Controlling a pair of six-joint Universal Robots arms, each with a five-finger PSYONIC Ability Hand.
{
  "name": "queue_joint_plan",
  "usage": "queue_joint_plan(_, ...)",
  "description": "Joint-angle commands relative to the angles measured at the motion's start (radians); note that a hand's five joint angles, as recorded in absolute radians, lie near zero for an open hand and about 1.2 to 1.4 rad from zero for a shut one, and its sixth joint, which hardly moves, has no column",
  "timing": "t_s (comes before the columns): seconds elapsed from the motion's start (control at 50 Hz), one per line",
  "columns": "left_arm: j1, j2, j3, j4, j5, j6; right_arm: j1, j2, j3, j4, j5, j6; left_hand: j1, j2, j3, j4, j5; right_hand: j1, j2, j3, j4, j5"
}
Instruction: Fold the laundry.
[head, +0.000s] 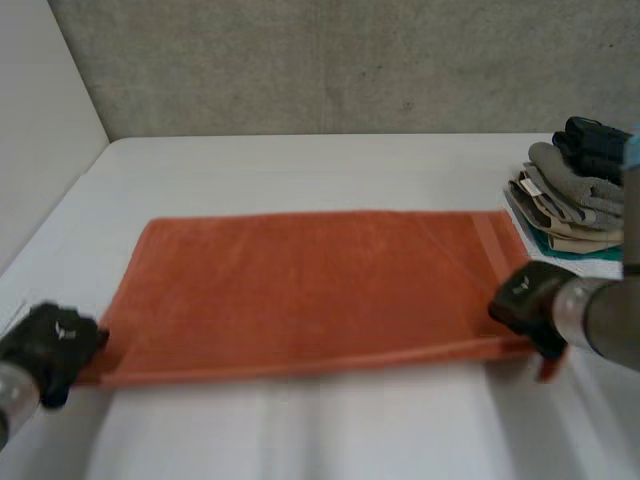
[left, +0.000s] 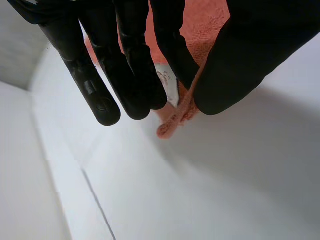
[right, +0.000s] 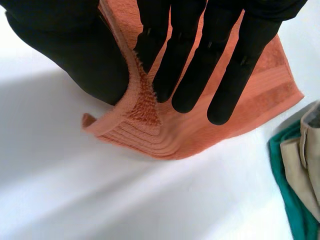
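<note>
Towel (head: 310, 290), orange, lies spread across the middle of the bench (head: 300, 160), its near edge lifted. Left hand (head: 50, 345) pinches its near left corner between fingers and thumb; right hand (head: 525, 300) pinches the near right one. First fold looks not yet made; folded pile (head: 570, 205) sits at the right edge.

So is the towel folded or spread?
Spread. The towel lies spread on the table, left robot hand and right robot hand holding its near edge up by the corners.
</note>
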Motion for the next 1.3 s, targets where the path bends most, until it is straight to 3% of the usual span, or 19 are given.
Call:
queue_joint_plan(0.02,0.094,0.028,0.025,-0.022,0.166,0.120,-0.016,-0.014,0.062,-0.096,0.012,-0.115,0.237,0.195,0.200,0.191,0.242,0.270,0.224,0.209,0.198,0.221)
queue_joint_plan(0.08,0.071,-0.058,0.088,0.066,0.175,0.060,-0.007,0.116,-0.047,-0.176,0.025,-0.104,0.237,0.195,0.200,0.191,0.242,0.270,0.224,0.209,0.198,0.221)
queue_joint_plan(0.14,-0.064,-0.193,0.215,0.193,0.145,-0.070,-0.005,0.221,-0.179,-0.252,0.065,-0.059,0.237,0.195,0.200,0.191,0.242,0.270,0.224,0.209,0.198,0.221)
queue_joint_plan(0.16,-0.134,-0.269,0.293,0.247,0.093,-0.122,-0.004,0.240,-0.205,-0.268,0.074,-0.048,0.237,0.195,0.200,0.191,0.242,0.270,0.224,0.209,0.198,0.221)
queue_joint_plan(0.2,-0.188,-0.345,0.367,0.290,0.017,-0.165,-0.002,0.281,-0.265,-0.302,0.096,-0.018,0.237,0.195,0.200,0.191,0.242,0.270,0.224,0.209,0.198,0.221)
queue_joint_plan(0.24,-0.221,-0.452,0.478,0.330,-0.099,-0.188,0.008,0.347,-0.345,-0.357,0.111,0.002,0.237,0.195,0.200,0.191,0.242,0.270,0.224,0.209,0.198,0.221)
queue_joint_plan(0.32,-0.244,-0.594,0.652,0.345,-0.213,-0.201,0.030,0.448,-0.464,-0.426,0.116,0.006,0.237,0.195,0.200,0.191,0.242,0.270,0.224,0.209,0.198,0.221)
queue_joint_plan(0.58,-0.330,-0.873,1.031,0.350,-0.242,-0.207,0.033,0.723,-0.814,-0.545,0.110,0.006,0.237,0.195,0.200,0.191,0.242,0.270,0.224,0.209,0.198,0.221)
queue_joint_plan(0.6,-0.331,-0.880,1.045,0.347,-0.242,-0.208,0.033,0.755,-0.852,-0.588,0.116,0.008,0.237,0.195,0.200,0.191,0.242,-0.317,-0.362,-0.377,-0.388,-0.365)
queue_joint_plan(0.62,-0.340,-0.897,1.062,0.345,-0.239,-0.216,0.033,0.761,-0.860,-0.604,0.117,0.008,-0.335,-0.378,-0.372,-0.381,-0.330,-0.744,-0.790,-0.805,-0.815,-0.792)
queue_joint_plan(0.64,-0.345,-0.900,1.062,0.347,-0.239,-0.219,0.033,0.767,-0.868,-0.618,0.119,0.009,-0.835,-0.877,-0.872,-0.881,-0.830,-0.952,-0.998,-1.013,-1.023,-1.000)
queue_joint_plan(0.66,-0.350,-0.900,1.062,0.347,-0.239,-0.221,0.036,0.767,-0.874,-0.637,0.110,0.017,-0.985,-1.027,-1.021,-1.031,-0.979,-0.952,-0.998,-1.013,-1.023,-1.000)
queue_joint_plan(0.68,-0.368,-0.900,1.062,0.348,-0.233,-0.230,0.038,0.763,-0.871,-0.644,0.110,0.023,-0.848,-0.891,-0.885,-0.894,-0.843,-0.952,-0.998,-1.013,-1.023,-1.000)
queue_joint_plan(0.72,-0.386,-0.897,1.060,0.348,-0.235,-0.245,0.048,0.732,-0.857,-0.647,0.111,0.038,-0.985,-1.027,-1.021,-1.031,-0.979,-0.952,-0.998,-1.013,-1.023,-1.000)
queue_joint_plan(0.9,-0.393,-0.749,0.940,0.342,-0.232,-0.369,0.042,0.562,-0.702,-0.635,0.108,0.187,-0.985,-1.027,-1.021,-1.031,-0.979,-0.952,-0.998,-1.013,-1.023,-1.000)
queue_joint_plan(1.08,-0.388,-0.560,0.748,0.365,-0.222,-0.373,0.034,0.381,-0.569,-0.616,0.084,0.218,-0.985,-1.027,-1.021,-1.031,-0.979,-0.952,-0.998,-1.013,-1.023,-1.000)
queue_joint_plan(1.2,-0.394,-0.505,0.700,0.390,-0.181,-0.377,0.005,0.428,-0.579,-0.638,0.052,0.163,-0.985,-1.027,-1.021,-1.031,-0.979,-0.952,-0.998,-1.013,-1.023,-1.000)
queue_joint_plan(1.3,-0.396,-0.478,0.682,0.388,-0.176,-0.385,-0.004,0.455,-0.574,-0.659,0.102,0.117,-0.985,-1.027,-1.021,-1.031,-0.979,-0.952,-0.998,-1.013,-1.023,-1.000)
